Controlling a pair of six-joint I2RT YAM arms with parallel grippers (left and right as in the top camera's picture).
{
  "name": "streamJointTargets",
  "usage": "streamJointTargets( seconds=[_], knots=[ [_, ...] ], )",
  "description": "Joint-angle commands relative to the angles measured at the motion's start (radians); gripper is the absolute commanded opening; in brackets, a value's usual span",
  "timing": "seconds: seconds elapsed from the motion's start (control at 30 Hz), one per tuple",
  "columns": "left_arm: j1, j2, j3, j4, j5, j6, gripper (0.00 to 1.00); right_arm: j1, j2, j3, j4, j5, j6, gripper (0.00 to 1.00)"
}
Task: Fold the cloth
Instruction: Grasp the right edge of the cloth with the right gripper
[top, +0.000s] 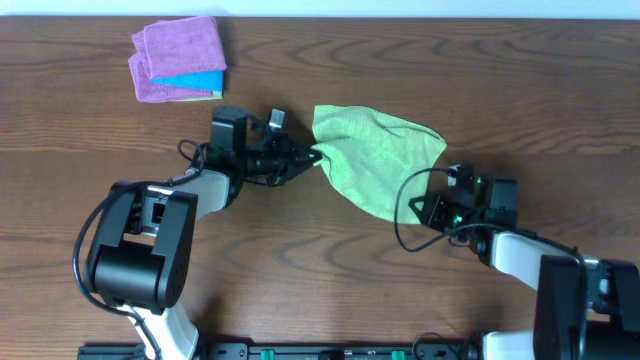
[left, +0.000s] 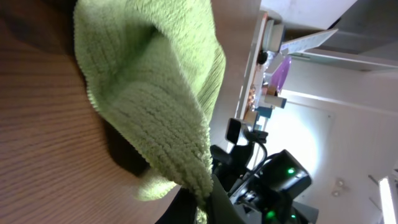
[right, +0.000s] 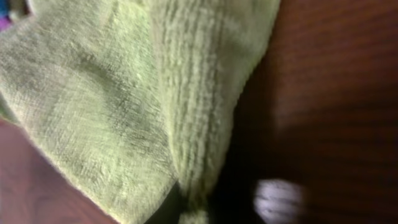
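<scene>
A light green cloth (top: 375, 150) lies crumpled at the middle of the wooden table. My left gripper (top: 316, 155) is shut on its left corner; the left wrist view shows the cloth (left: 155, 93) hanging bunched from the fingers (left: 205, 202) just above the wood. My right gripper (top: 432, 200) is at the cloth's lower right edge. In the blurred right wrist view a fold of the cloth (right: 124, 93) runs down into the fingers (right: 189, 211), which are shut on it.
A stack of folded purple and blue cloths (top: 180, 60) sits at the back left of the table (top: 330, 270). The right arm's cable loops below the cloth's lower tip (top: 400, 225).
</scene>
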Motion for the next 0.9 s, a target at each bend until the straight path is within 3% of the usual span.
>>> streamJointTargets(
  seconds=[0.0,0.2,0.43,0.87],
  knots=[
    [0.024,-0.016,0.02,0.0,0.05,0.025,0.06,0.01,0.022,-0.027,-0.011,0.006,0.032,0.01],
    [0.045,-0.016,0.021,0.002,0.117,0.026,0.06,0.008,-0.116,0.012,-0.012,-0.093,0.135,0.01],
    [0.045,-0.019,0.021,0.004,0.15,0.023,0.06,0.008,-0.298,0.072,-0.027,-0.065,0.242,0.02],
    [0.045,-0.019,0.021,0.005,0.149,0.019,0.06,0.01,-0.237,0.283,0.051,0.208,0.342,0.32]
  ],
)
